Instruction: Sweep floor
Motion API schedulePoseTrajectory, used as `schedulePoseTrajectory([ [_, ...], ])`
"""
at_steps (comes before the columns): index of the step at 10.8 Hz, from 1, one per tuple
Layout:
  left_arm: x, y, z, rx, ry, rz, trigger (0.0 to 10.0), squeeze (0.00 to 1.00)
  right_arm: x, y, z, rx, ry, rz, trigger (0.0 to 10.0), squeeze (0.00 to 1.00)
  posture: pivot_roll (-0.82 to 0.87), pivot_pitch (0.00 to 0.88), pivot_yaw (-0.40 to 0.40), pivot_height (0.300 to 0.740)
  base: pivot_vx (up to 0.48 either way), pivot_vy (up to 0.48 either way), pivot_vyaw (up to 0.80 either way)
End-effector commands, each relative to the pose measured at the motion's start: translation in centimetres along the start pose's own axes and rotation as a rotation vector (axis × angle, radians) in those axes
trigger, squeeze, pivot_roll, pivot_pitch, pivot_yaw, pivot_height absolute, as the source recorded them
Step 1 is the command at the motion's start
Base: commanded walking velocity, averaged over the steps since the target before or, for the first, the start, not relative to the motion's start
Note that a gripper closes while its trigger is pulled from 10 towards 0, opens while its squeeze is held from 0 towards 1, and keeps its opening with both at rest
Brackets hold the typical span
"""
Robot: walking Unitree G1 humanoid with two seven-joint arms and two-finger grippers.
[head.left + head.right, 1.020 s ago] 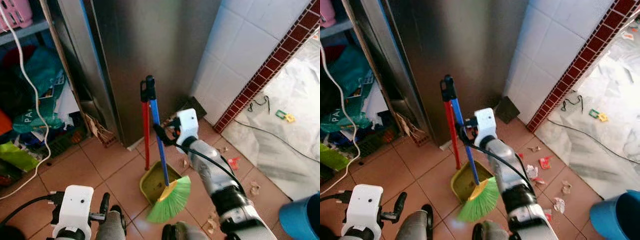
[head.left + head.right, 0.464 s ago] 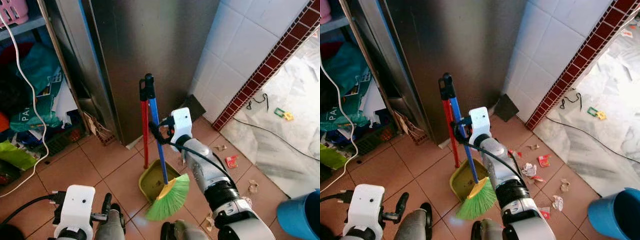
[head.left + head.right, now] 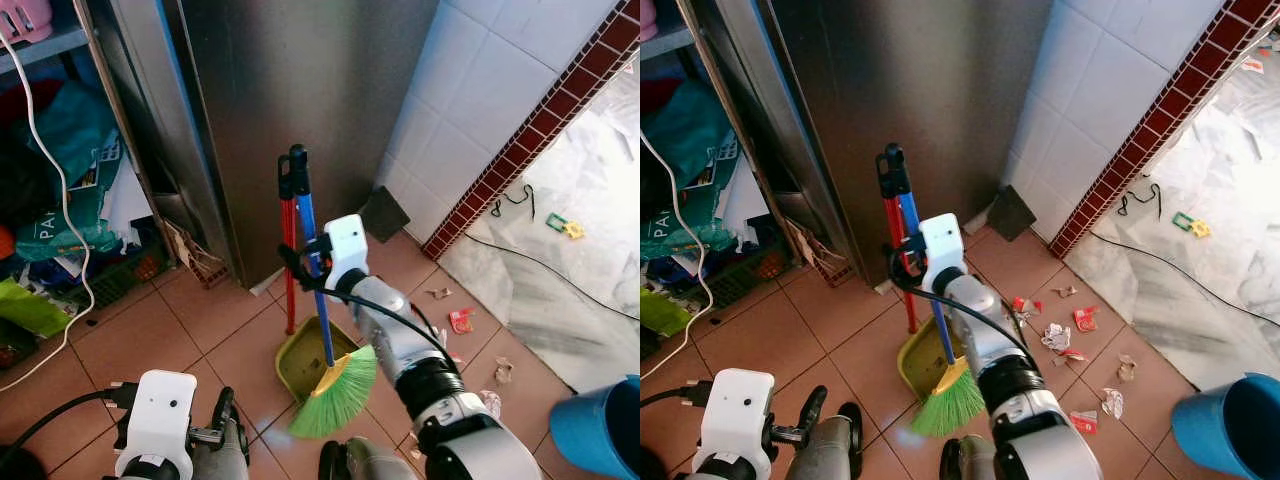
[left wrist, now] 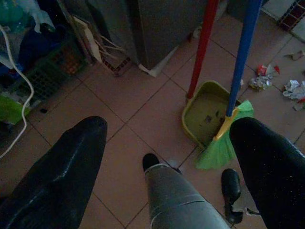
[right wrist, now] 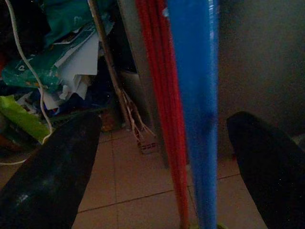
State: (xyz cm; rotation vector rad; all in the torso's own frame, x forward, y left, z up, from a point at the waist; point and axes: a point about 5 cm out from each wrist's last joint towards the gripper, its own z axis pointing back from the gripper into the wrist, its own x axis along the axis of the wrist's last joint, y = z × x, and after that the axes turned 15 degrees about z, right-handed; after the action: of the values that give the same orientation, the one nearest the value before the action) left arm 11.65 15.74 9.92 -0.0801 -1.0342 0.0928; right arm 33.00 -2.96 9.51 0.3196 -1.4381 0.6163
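Two handles stand side by side against the steel cabinet (image 3: pixel 300 90): the blue one belongs to the broom (image 3: pixel 312 250), the red one to the dustpan (image 3: pixel 290 260). My R arm is stretched fwd and a bit left across the tiles, elbow low, wrist raised, with the right gripper (image 5: pixel 190 143) up at the broom's blue handle about mid-height. In the R wrist view its two black fingers (image 5: pixel 47 176) are spread wide w/ the blue handle standing between them, not touching either pad, so nothing is held. Red handle sits just beside the blue one, on the cabinet side. Broom's green bristles (image 3: pixel 335 395) rest at the front lip of the yellow-green pan (image 3: pixel 300 365), which lies on the floor at the cabinet's foot. L arm is tucked low near my body; the left gripper (image 4: pixel 167 157) points down at the tiles, fingers wide apart, empty. Paper scraps (image 3: pixel 1055 337) are scattered on the tiles near the white tiled wall (image 3: pixel 470 90), R of the pan. Blue bucket (image 3: pixel 1230 425) at far R edge, well apart from the broom.
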Motion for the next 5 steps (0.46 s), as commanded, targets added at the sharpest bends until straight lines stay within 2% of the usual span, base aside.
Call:
schedulePoseTrajectory([
  [1, -0.08, -0.11, 0.51, 0.002, 0.010, 0.006, 10.0, 0.00, -0.04, 0.32, -0.19, 0.021, -0.001, 0.016, 10.0, 0.00, 0.18, 0.250, -0.122, 0.740, 0.000, 0.000, 0.00],
  [5, -0.29, -0.17, 1.32, 0.005, 0.023, 0.016, 10.0, 0.00, 0.20, 0.58, -0.66, 0.028, -0.014, 0.021, 10.0, 0.00, 0.19, 0.267, -0.129, 0.740, 0.000, 0.000, 0.00],
])
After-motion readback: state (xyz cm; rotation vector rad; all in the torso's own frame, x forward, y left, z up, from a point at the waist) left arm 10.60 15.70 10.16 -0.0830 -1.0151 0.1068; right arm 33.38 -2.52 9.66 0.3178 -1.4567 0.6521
